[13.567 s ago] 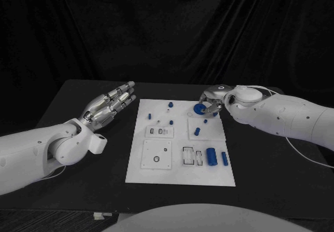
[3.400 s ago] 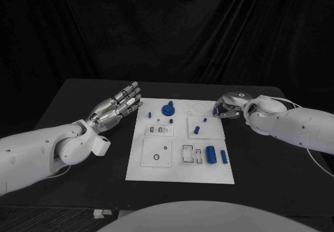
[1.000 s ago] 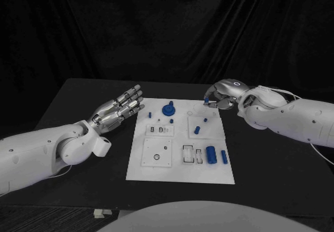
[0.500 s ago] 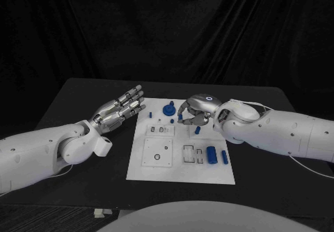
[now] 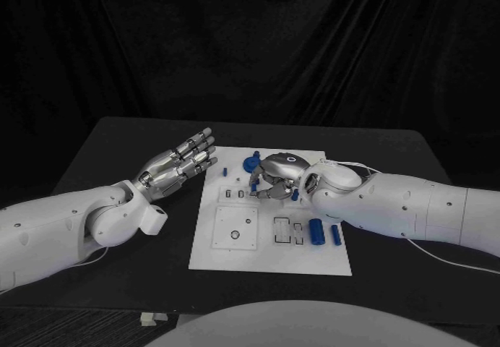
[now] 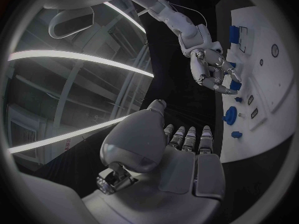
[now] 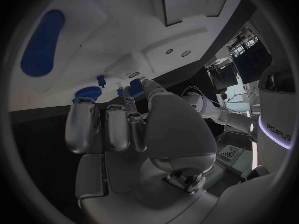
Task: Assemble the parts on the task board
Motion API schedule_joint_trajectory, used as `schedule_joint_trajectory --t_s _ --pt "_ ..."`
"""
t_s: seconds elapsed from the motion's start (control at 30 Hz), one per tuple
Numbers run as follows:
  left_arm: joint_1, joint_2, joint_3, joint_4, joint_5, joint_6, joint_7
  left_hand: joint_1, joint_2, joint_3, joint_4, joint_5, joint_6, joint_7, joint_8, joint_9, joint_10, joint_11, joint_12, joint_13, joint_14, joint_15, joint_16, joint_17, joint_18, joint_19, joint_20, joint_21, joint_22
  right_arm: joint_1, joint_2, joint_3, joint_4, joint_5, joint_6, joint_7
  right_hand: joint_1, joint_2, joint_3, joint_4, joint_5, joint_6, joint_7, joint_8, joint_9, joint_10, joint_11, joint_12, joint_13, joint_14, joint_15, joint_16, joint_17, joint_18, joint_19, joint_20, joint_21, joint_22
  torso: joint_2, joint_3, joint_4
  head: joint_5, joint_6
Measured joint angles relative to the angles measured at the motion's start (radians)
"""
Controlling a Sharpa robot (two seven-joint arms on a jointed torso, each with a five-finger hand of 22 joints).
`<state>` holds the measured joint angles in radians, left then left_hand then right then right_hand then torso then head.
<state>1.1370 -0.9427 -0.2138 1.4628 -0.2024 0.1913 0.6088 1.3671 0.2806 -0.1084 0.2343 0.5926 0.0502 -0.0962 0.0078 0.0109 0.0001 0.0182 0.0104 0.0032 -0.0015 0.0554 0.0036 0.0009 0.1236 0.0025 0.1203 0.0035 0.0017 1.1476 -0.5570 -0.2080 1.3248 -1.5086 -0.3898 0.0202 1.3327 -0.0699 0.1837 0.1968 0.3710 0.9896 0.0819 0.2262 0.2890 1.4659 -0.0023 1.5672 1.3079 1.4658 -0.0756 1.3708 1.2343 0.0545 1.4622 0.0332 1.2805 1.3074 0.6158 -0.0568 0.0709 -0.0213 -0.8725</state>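
Note:
The white task board (image 5: pixel 269 253) lies in the middle of the table. My right hand (image 5: pixel 277 176) hangs over the board's far middle, just right of a small slotted plate (image 5: pixel 235 195). It pinches a small blue peg (image 7: pixel 134 87) between thumb and finger; the left wrist view shows the same right hand (image 6: pixel 214 70) and peg (image 6: pixel 234 85). A blue knob (image 5: pixel 250 163) stands near the board's far edge. My left hand (image 5: pixel 175 162) hovers open, fingers straight, beside the board's far left corner.
Two blue cylinders (image 5: pixel 316 231) (image 5: pixel 335 234) lie at the board's right side beside rectangular slots (image 5: pixel 283 230). A small blue peg (image 5: pixel 222 172) stands at the board's far left. A square plate with a round hole (image 5: pixel 235 231) sits on the near left.
My right hand has moved left from the board's far right edge to over its far middle, carrying the small blue peg. The left hand has moved slightly right.

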Motion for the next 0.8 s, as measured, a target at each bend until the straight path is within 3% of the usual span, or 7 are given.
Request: schedule_joint_trajectory --t_s 0.8 --pt "0.000 0.008 0.000 -0.003 0.000 0.001 -0.009 0.004 0.004 0.005 -0.011 0.008 0.004 0.003 0.000 0.000 0.000 0.000 0.000 0.000 0.000 0.000 0.000 0.000 0.000 0.000 0.000 0.000 0.000 -0.014 0.039 0.000 -0.061 -0.019 0.029 -0.036 0.000 0.000 0.000 -0.005 0.005 -0.004 0.004 -0.006 -0.001 0.000 0.000 0.000 0.000 0.000 0.000 0.000 -0.006 0.000 -0.001 0.001 -0.004 0.000 0.000 0.0001 -0.0004 -0.003 0.000"
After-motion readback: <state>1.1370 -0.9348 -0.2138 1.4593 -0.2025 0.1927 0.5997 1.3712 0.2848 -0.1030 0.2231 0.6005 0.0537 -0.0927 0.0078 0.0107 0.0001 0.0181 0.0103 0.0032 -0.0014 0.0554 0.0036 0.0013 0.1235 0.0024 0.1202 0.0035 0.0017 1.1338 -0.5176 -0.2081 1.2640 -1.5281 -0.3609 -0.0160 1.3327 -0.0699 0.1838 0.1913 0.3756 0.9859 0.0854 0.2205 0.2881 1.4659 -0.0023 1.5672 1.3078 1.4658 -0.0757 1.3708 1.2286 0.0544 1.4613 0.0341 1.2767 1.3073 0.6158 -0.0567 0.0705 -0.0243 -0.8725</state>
